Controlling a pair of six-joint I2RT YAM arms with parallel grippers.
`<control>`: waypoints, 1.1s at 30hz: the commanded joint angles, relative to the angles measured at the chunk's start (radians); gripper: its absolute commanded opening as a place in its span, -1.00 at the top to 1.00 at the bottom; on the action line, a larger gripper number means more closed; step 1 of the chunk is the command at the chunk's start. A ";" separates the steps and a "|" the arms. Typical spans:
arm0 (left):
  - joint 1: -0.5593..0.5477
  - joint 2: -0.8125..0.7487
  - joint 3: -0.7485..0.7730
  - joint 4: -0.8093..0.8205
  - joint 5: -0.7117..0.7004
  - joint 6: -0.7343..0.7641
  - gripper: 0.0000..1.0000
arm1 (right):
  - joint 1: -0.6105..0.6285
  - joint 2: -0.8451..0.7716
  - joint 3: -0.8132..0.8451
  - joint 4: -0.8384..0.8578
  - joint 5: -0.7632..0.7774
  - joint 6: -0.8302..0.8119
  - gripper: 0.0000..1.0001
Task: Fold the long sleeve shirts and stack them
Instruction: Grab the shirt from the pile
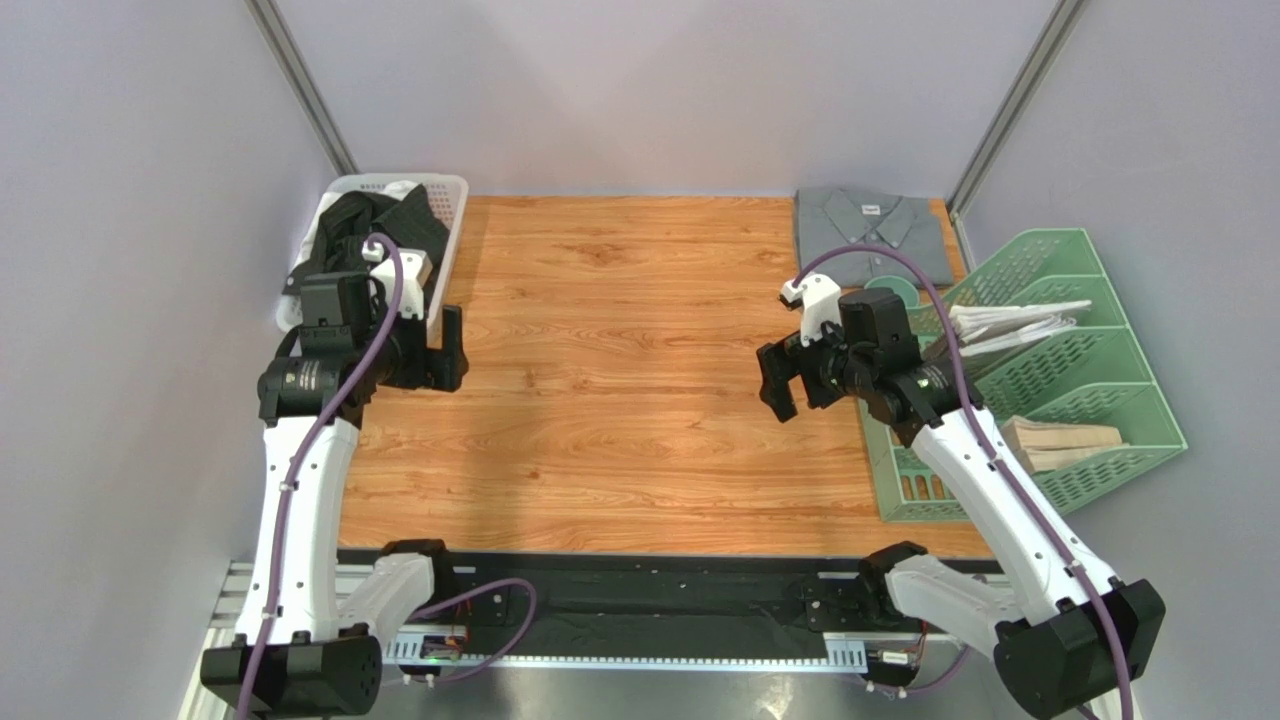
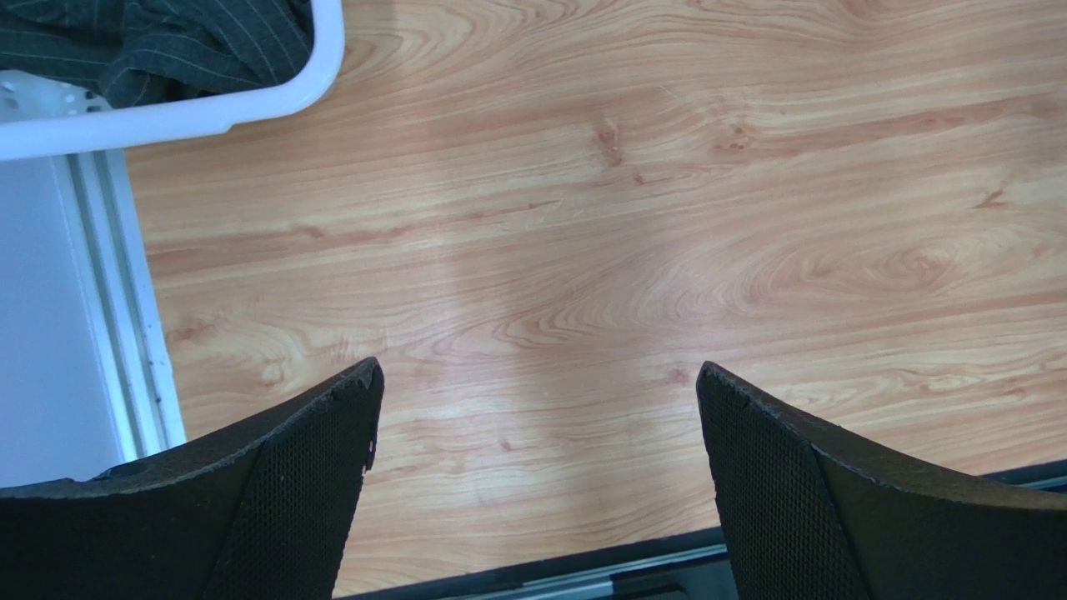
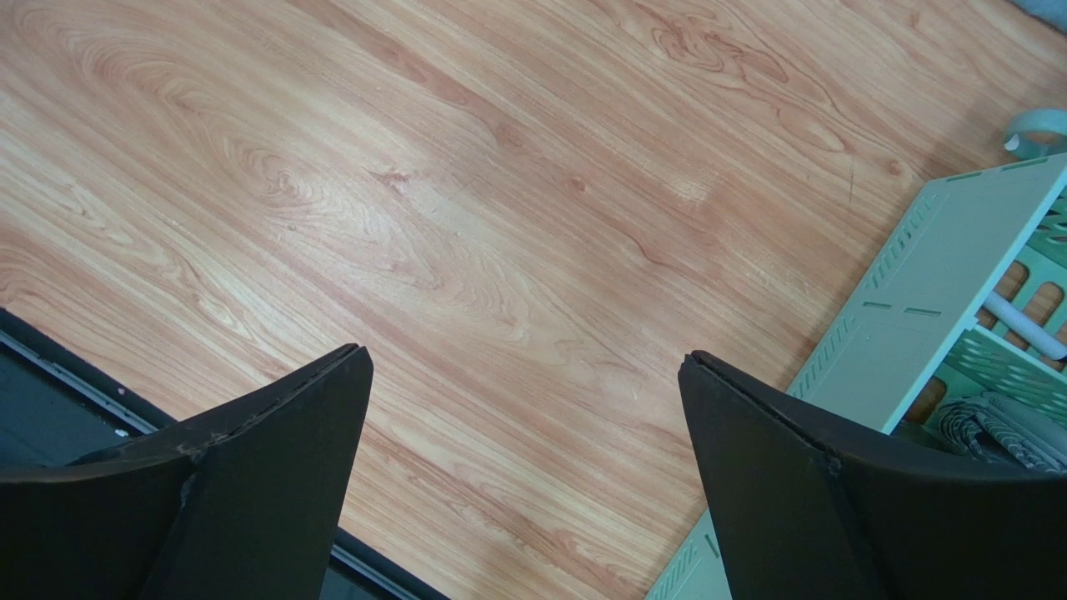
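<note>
A black pinstriped long sleeve shirt point(image 1: 371, 230) lies crumpled in a white basket point(image 1: 445, 203) at the table's far left; a corner of the shirt point(image 2: 163, 44) shows in the left wrist view. A grey collared shirt point(image 1: 872, 228) lies folded flat at the far right. My left gripper point(image 1: 431, 354) hovers open over bare wood just in front of the basket, nothing between its fingers point(image 2: 313, 488). Over the right half of the table my right gripper point(image 1: 786, 386) is open too, empty, with its fingertips point(image 3: 301, 463) wide apart.
A green slotted file rack point(image 1: 1082, 360) holding folded white and beige cloths stands along the right edge, its corner point(image 3: 939, 288) close to my right fingers. The basket rim point(image 2: 251, 106) sits at the table's left edge. Grey walls enclose the table.
</note>
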 commanded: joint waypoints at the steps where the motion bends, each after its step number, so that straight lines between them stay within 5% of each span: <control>1: 0.005 0.090 0.131 0.002 -0.070 0.070 -0.98 | -0.009 0.008 0.034 -0.006 -0.029 -0.015 -1.00; 9: 0.026 0.381 0.448 0.038 -0.191 0.152 -0.98 | -0.006 0.041 0.057 -0.069 -0.067 -0.036 -1.00; 16: 0.153 0.762 0.815 0.070 -0.106 0.164 -0.98 | -0.007 0.069 0.063 -0.086 -0.079 -0.050 -1.00; 33: 0.213 1.464 1.191 0.205 -0.182 0.234 -0.98 | -0.006 0.166 0.091 -0.144 -0.127 -0.042 -1.00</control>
